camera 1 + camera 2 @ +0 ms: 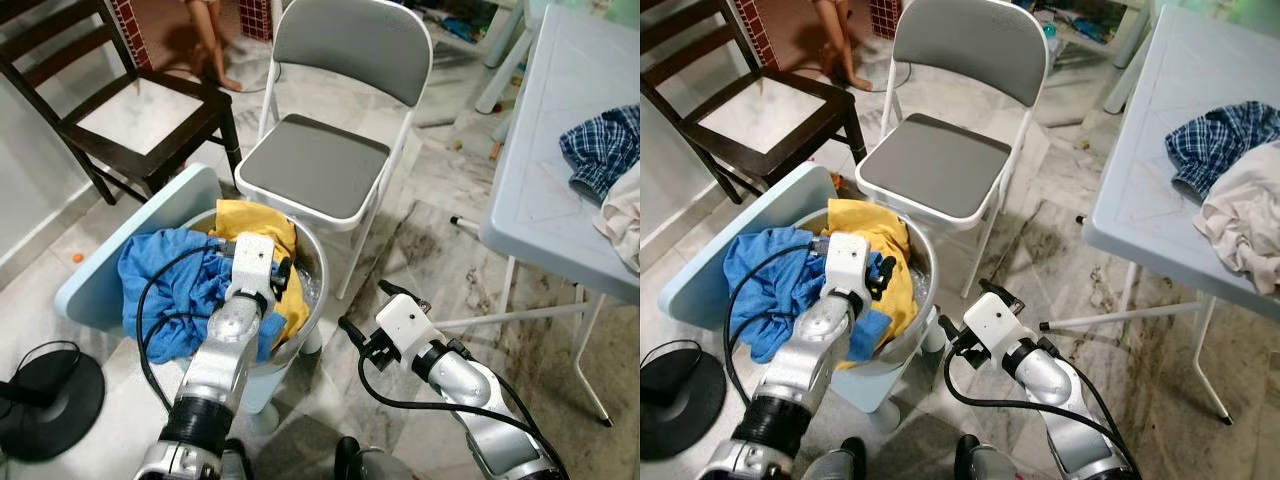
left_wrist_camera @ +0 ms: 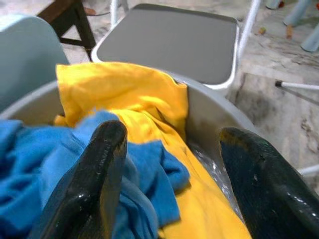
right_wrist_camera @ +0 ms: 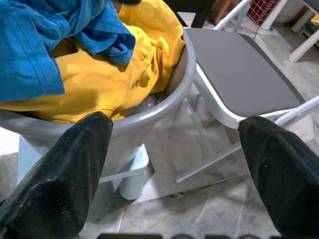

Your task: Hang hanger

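Left hand (image 1: 283, 273) hangs wide open over the grey tub (image 1: 312, 262), right above the blue cloth (image 1: 165, 282) and yellow cloth (image 1: 255, 225) heaped inside. Right hand (image 1: 352, 335), fingers spread wide too, holds nothing, low beside the tub's rim, near the folding chair (image 1: 318, 165). No hanger anywhere I can make out, so this looks like the search step: next, find one, perhaps under those clothes.

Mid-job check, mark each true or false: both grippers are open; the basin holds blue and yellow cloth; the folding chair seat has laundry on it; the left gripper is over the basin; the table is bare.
1. Both grippers open: true; left gripper and right gripper are spread.
2. Basin holds blue cloth and yellow cloth: true.
3. Laundry on folding chair seat: false; seat is bare.
4. Left gripper over basin: true.
5. Table bare: false; clothes lie on it.
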Controlling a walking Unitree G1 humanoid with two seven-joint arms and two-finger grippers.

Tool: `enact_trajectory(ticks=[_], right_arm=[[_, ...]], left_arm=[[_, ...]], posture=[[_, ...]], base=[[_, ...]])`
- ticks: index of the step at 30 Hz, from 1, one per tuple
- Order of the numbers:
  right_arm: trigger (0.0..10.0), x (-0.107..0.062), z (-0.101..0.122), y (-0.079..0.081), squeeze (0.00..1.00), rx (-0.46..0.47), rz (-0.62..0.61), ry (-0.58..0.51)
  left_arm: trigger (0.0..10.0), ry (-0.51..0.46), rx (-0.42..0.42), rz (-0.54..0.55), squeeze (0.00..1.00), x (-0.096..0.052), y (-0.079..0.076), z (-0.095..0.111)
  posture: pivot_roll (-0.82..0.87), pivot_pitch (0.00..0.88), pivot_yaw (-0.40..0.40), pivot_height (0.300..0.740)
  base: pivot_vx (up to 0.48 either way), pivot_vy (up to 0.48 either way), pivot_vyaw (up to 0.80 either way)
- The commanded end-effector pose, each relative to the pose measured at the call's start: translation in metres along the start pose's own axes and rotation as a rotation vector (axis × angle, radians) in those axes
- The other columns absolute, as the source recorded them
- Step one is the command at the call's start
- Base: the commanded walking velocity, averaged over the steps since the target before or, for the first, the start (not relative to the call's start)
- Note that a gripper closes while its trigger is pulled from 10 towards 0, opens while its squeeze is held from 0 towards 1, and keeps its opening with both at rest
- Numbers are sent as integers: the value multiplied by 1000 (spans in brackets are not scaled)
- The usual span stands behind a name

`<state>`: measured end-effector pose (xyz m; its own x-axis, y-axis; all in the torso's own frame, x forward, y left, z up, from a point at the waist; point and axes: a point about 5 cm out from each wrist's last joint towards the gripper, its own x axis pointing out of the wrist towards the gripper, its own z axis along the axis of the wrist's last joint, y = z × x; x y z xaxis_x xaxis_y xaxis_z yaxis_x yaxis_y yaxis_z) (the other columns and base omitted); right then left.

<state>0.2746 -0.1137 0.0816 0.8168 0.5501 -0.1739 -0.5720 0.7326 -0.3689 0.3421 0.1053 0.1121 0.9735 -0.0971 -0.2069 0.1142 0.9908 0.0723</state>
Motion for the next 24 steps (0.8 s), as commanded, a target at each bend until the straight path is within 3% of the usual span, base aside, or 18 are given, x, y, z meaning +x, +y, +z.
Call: enact_trajectory(ticks=[1, 6, 8, 10, 12, 13, 14, 15, 24], right_arm=[[10000, -3, -3, 3, 0, -1, 9, 15], [10000, -2, -3, 5, 0, 5, 8, 13], [10000, -1, -3, 6, 0, 8, 11, 11], [10000, -2, -3, 7, 0, 10, 13, 11], [10000, -2, -3, 7, 0, 10, 13, 11], [10000, -2, -3, 7, 0, 10, 14, 11], [10000, -2, -3, 7, 0, 10, 14, 11], [10000, -2, -3, 8, 0, 11, 15, 11], [10000, -2, -2, 10, 0, 15, 18, 10]], left_arm=[[10000, 40, -11, 4, 1000, 0, -3, -5], [10000, 6, -17, -8, 1000, -1, -10, 4], [10000, -15, 12, 52, 1000, -2, -7, 7], [10000, -13, -35, 129, 1000, -3, 1, 8], [10000, -20, -37, 135, 1000, -3, 2, 8], [10000, -34, -36, 159, 667, -4, 5, 10], [10000, -34, -36, 159, 667, -4, 5, 10], [10000, -27, -31, 160, 0, -5, 4, 9], [10000, 62, -83, 118, 0, 4, 2, -1]], posture=[[106, 251, -68, 740], [111, 252, -63, 740], [113, 253, -61, 740], [113, 257, -63, 740], [113, 258, -63, 740], [113, 259, -64, 740], [113, 259, -64, 740], [113, 261, -63, 740], [104, 267, -62, 740]], base=[[0, 0, 0], [0, 0, 0], [0, 0, 0], [0, 0, 0], [0, 0, 0], [0, 0, 0], [0, 0, 0], [0, 0, 0], [0, 0, 0]])
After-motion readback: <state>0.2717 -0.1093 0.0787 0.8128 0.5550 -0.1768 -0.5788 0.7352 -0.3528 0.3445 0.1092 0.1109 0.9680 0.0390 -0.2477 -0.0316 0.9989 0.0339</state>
